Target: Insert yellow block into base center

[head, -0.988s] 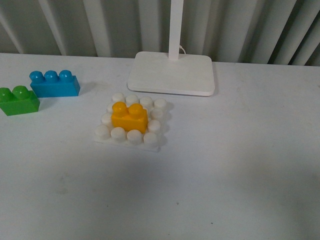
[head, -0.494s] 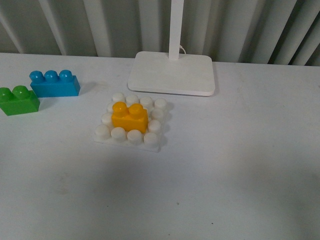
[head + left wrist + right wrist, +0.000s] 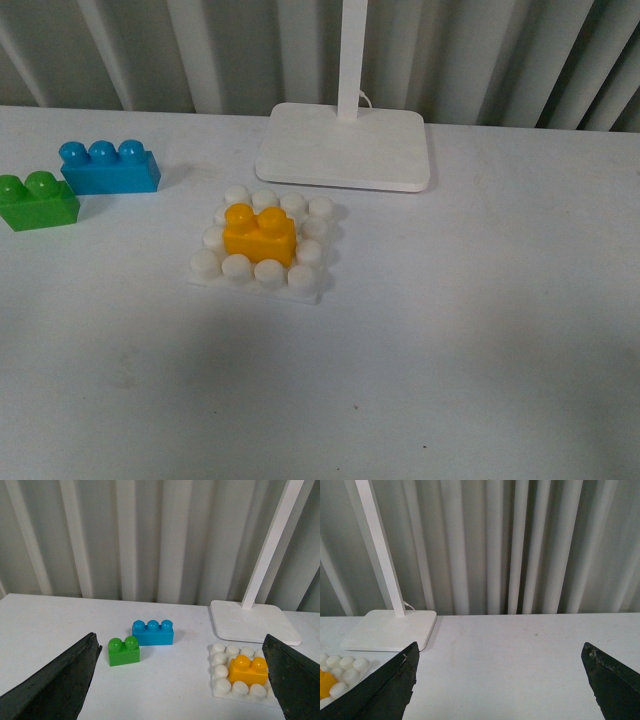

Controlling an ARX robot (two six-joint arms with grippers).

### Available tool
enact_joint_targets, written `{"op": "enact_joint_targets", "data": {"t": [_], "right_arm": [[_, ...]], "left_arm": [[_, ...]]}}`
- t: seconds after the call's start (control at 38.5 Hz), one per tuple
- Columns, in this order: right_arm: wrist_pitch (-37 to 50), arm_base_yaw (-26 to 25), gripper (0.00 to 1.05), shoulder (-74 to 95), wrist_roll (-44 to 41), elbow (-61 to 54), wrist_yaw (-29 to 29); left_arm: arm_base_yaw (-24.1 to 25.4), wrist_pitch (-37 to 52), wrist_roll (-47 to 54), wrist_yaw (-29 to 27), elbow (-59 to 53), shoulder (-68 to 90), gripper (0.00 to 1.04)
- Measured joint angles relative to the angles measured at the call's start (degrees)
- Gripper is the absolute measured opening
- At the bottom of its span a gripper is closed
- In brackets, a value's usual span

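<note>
Front view: yellow block [image 3: 259,235] mid-base [image 3: 305,288]

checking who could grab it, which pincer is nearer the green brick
Left. The left pincer looks over the green brick, which sits between its open fingers in the left wrist view. The right pincer sees the lamp foot and base edge, no green brick.

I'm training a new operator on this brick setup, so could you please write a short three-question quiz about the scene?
1. True or false: the small yellow-orange plastic brick sits on the flat white studded base plate.
2. Which brick is nearer the base: A) green two-stud plastic brick, B) blue three-stud plastic brick?
3. Fill in: both the left gripper and the right gripper are ____.

Key: 1 true; 2 B; 3 open.
</note>
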Motion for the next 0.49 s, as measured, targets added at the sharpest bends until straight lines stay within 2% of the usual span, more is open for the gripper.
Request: {"op": "enact_joint_targets", "data": {"t": [0.49], "right_arm": [[0.0, 0.0, 0.95, 0.0, 0.0, 0.0, 0.0]], "left_arm": [[0.0, 0.0, 0.02, 0.0, 0.0, 0.0, 0.98]]}}
